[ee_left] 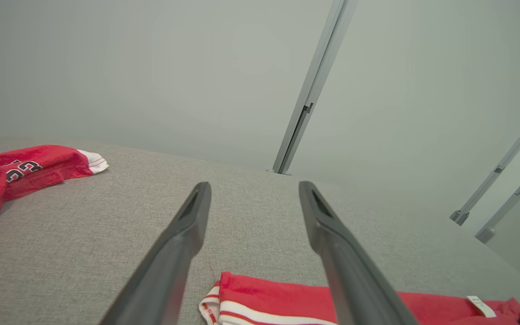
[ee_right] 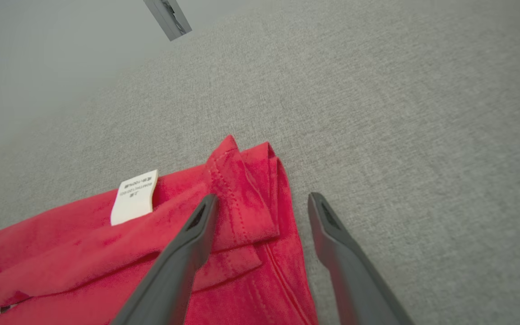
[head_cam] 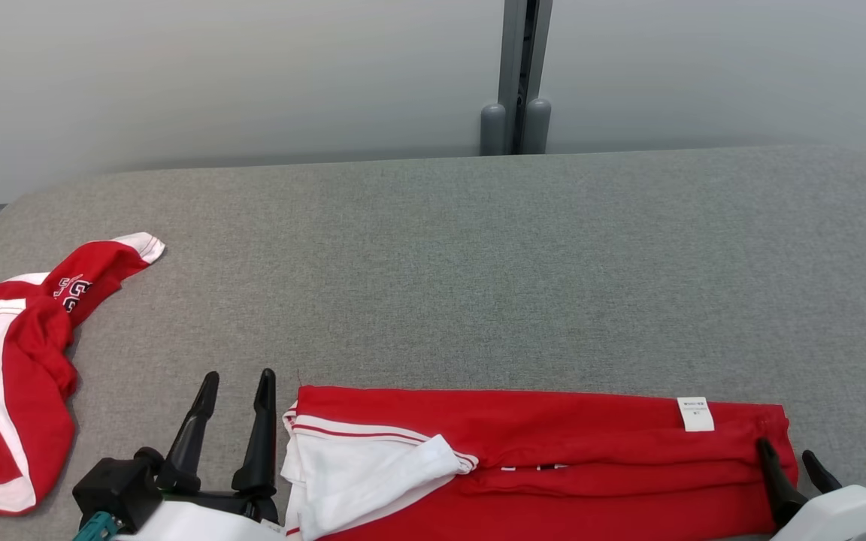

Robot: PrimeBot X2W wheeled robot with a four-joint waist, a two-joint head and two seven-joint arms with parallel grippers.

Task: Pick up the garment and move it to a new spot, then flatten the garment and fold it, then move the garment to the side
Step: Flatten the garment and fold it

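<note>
A red garment (head_cam: pixel 553 458) with white trim lies folded into a long band along the near edge of the grey table (head_cam: pixel 440 270); a white label (head_cam: pixel 694 414) sits near its right end. My left gripper (head_cam: pixel 234 383) stands open just left of the band's white-trimmed end (ee_left: pixel 260 304), with nothing between its fingers. My right gripper (head_cam: pixel 788 454) is open over the band's right end; in the right wrist view that gripper (ee_right: pixel 262 201) straddles the folded hem corner (ee_right: pixel 246 189), one finger over cloth, the other over bare table.
A second red and white garment (head_cam: pixel 8 361) lies crumpled at the table's left edge, with black lettering on it (ee_left: pixel 20 168). A pale wall with a grey metal post (head_cam: pixel 516 75) stands behind the table. The middle and far right of the table are bare cloth.
</note>
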